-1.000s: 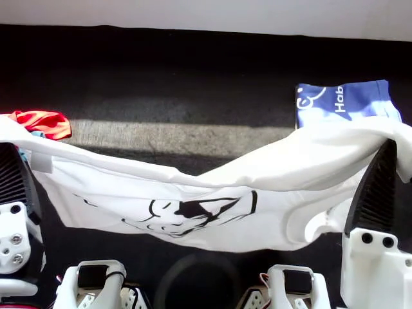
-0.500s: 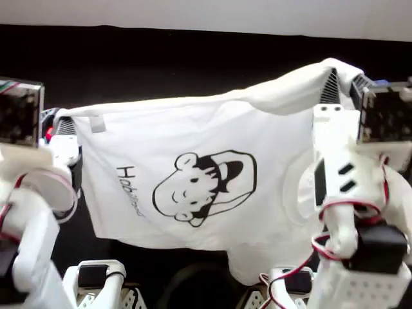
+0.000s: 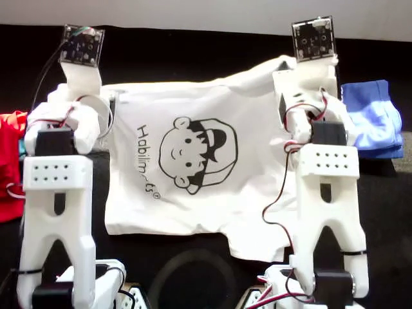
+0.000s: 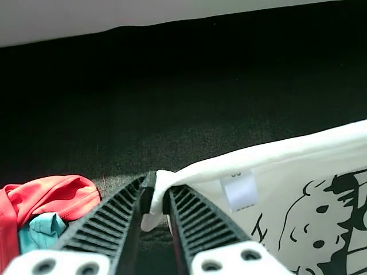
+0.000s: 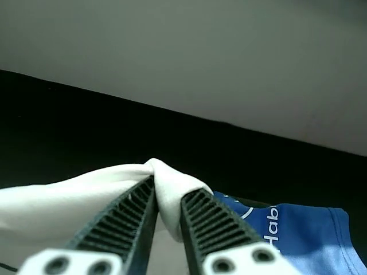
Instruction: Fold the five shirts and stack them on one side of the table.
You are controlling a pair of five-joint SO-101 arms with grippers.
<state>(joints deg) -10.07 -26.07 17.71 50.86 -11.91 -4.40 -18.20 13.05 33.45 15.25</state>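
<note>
High view: the white shirt (image 3: 193,161) is spread print-up over the middle of the black desk (image 3: 193,51), with a red shirt (image 3: 9,148) at 9 o'clock and a blue shirt (image 3: 373,122) at 2 o'clock.

Left wrist view: the left hand (image 4: 156,192) pinches the white shirt's edge beside its label.

Right wrist view: the right hand (image 5: 169,193) is clamped on a bunched fold of the white shirt, close to the blue shirt.

White plastic arms (image 3: 55,193) all over, screw holes in rows, black servos (image 3: 329,133), red-black cables (image 3: 288,143) at three o'clock.
</note>
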